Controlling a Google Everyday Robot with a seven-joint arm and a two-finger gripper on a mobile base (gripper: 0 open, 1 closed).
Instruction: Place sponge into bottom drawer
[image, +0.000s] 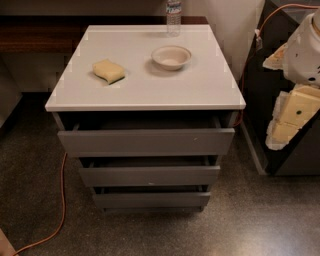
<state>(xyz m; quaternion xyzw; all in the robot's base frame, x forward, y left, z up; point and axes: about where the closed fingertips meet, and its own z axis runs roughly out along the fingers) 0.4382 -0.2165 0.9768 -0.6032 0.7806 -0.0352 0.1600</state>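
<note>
Squarely in the middle, a cabinet (67, 131) is standing on the speckled floor (35, 165), its white tabletop (165, 92) carrying three things. Below it, three grey drawers are showing stepped fronts. The top drawer (145, 141) is jutting out furthest and the middle drawer (149, 176) less. The bottom drawer (151, 199) is sitting lowest and furthest back, with a dark gap above its front. At the right edge of the view, the robot's arm (305, 45) is hanging beside the cabinet. Its gripper (289, 120) is hanging above tabletop height at the cabinet's right side, well apart from the tabletop's things; whether it is released or clenched I cannot tell. A white bowl (171, 56) is resting upright, right of centre. The sponge (108, 71) is lying on the left part of the tabletop, well apart from the bowl, its green layer showing along the near edge. A clear bottle (173, 15) is standing at the back edge behind the bowl. An orange cable (62, 200) is trailing over the floor at the left.
</note>
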